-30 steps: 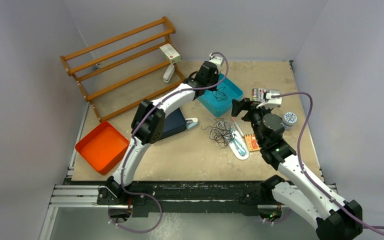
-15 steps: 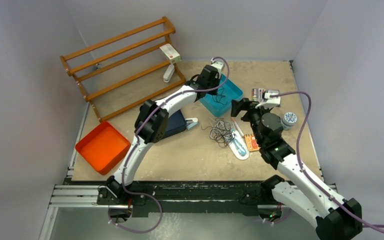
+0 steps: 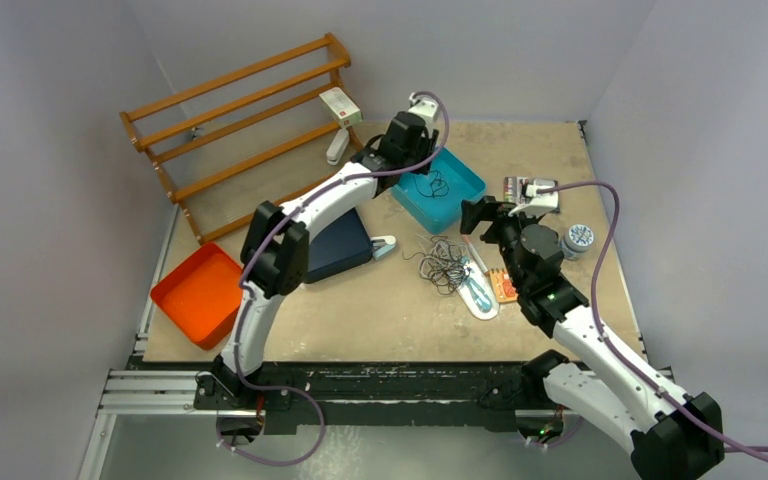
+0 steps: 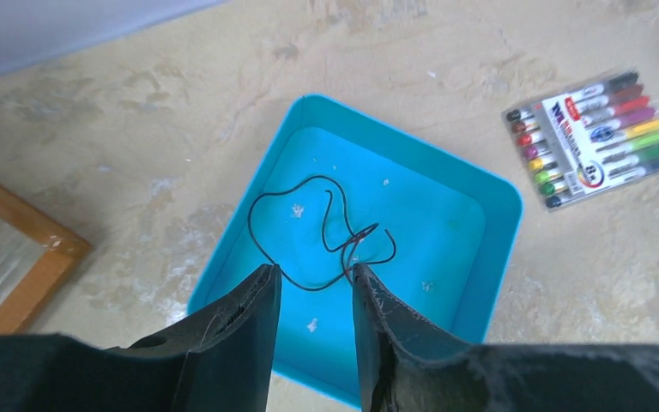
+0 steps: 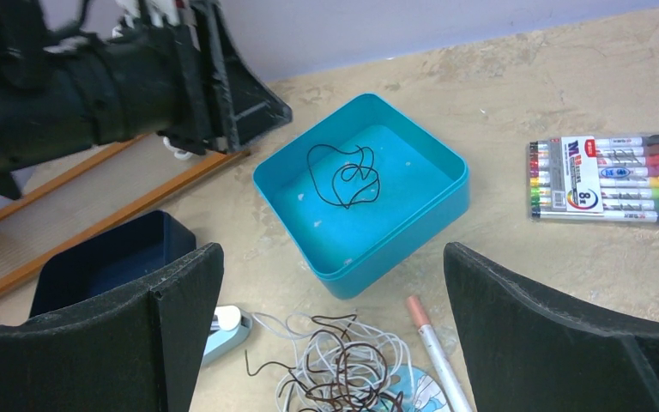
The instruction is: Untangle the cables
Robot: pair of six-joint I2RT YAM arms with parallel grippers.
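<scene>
A thin black cable (image 4: 345, 246) lies in loose loops inside the teal tray (image 4: 498, 197); it also shows in the right wrist view (image 5: 346, 182) and the top view (image 3: 437, 184). A tangle of white and dark brown cables (image 3: 445, 262) lies on the table in front of the tray (image 3: 460, 208), seen close in the right wrist view (image 5: 343, 369). My left gripper (image 3: 412, 158) hangs open and empty above the tray's back-left part. My right gripper (image 3: 475, 213) is wide open and empty, raised above the tangle (image 5: 333, 251).
A wooden rack (image 3: 240, 130) stands at the back left, an orange tray (image 3: 203, 293) at the front left, a navy box (image 3: 338, 250) beside a white clip (image 3: 384, 244). A marker pack (image 3: 522, 188), a pen (image 3: 477, 257), a round tin (image 3: 580, 237) and a card (image 3: 505, 285) lie right of the tangle.
My left gripper has risen over the teal tray, leaving the black cable inside. My right arm has barely moved.
</scene>
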